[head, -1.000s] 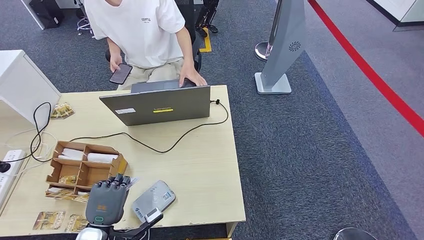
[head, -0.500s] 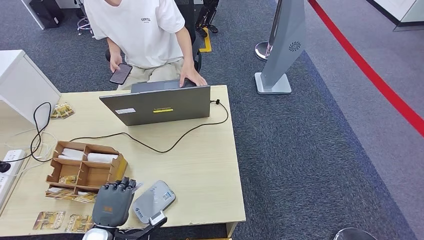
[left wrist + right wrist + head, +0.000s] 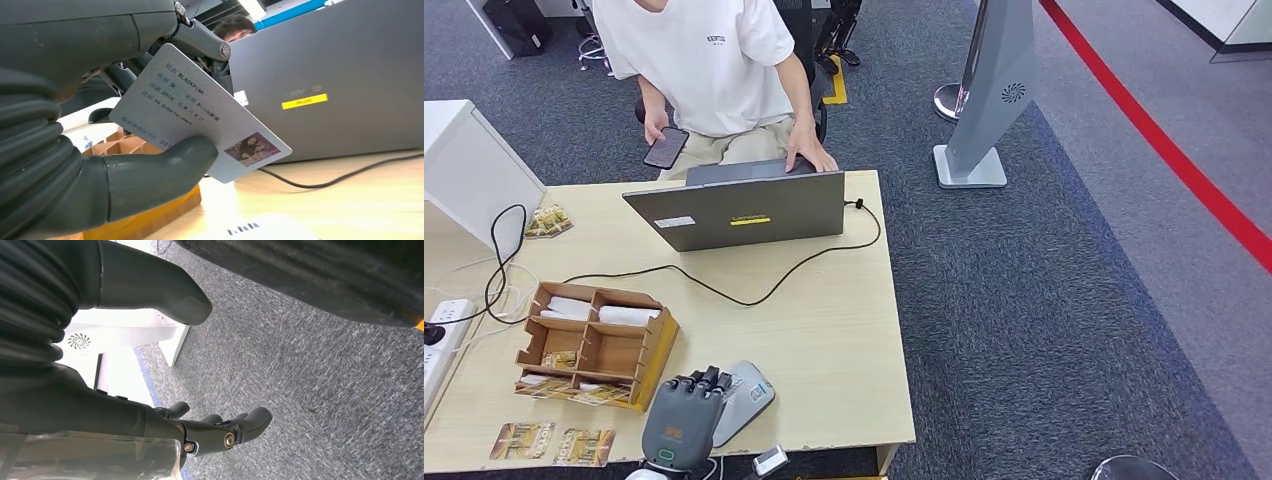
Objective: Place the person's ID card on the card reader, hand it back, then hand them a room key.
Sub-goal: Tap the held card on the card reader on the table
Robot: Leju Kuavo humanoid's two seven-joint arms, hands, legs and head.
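My left hand (image 3: 686,420) hovers at the table's near edge, partly over the grey card reader (image 3: 746,393). In the left wrist view it (image 3: 75,165) pinches the white ID card (image 3: 200,127) between thumb and fingers; the card carries printed text and a small photo and tilts above the pale top of the reader (image 3: 250,230). Room key cards (image 3: 552,442) with gold prints lie at the near left corner. My right hand (image 3: 100,415) hangs over grey carpet with fingers apart and nothing in it. The person (image 3: 704,60) sits behind the laptop.
A cardboard organiser (image 3: 594,345) with several compartments stands just left of my left hand. The grey laptop (image 3: 739,210) stands open at the far edge, its black cable (image 3: 764,290) crossing the table. The person holds a phone (image 3: 665,147). A power strip (image 3: 439,325) lies at the left.
My left hand has moved right with the ID card, from in front of the cardboard organiser to over the card reader. The person and the laptop stay put.
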